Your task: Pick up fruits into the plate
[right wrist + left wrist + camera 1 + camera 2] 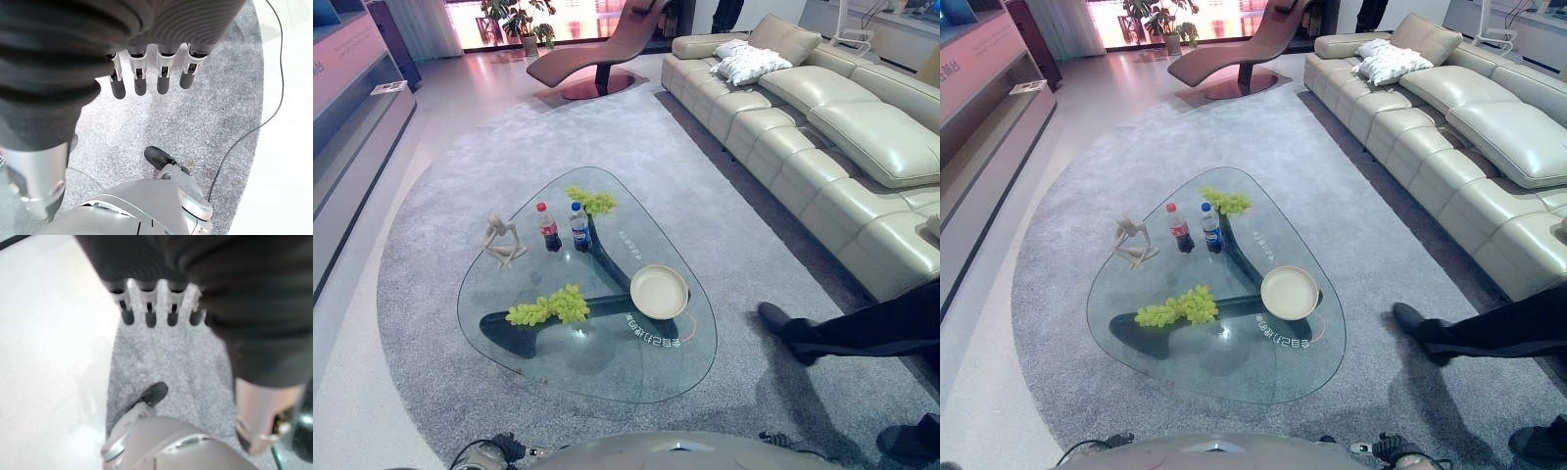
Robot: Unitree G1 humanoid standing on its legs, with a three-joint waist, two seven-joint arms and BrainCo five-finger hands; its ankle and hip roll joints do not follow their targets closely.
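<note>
near bunch of green grapes [551, 307] on rounded-triangle glass table [607, 377], long axis left-right, just left of round cream plate [659, 291] | second bunch [592, 201] at far edge | left hand [156, 303] likely nearer | right hand [146, 73] | fingers straight, empty, over carpet

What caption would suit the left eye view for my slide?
Glass coffee table on a grey rug, carrying two grape bunches, an empty plate, two bottles and a figurine.

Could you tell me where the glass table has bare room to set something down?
The glass table is bare along its near edge, below the near grape bunch and plate. It is crowded around the figurine, two bottles and far grapes.
</note>
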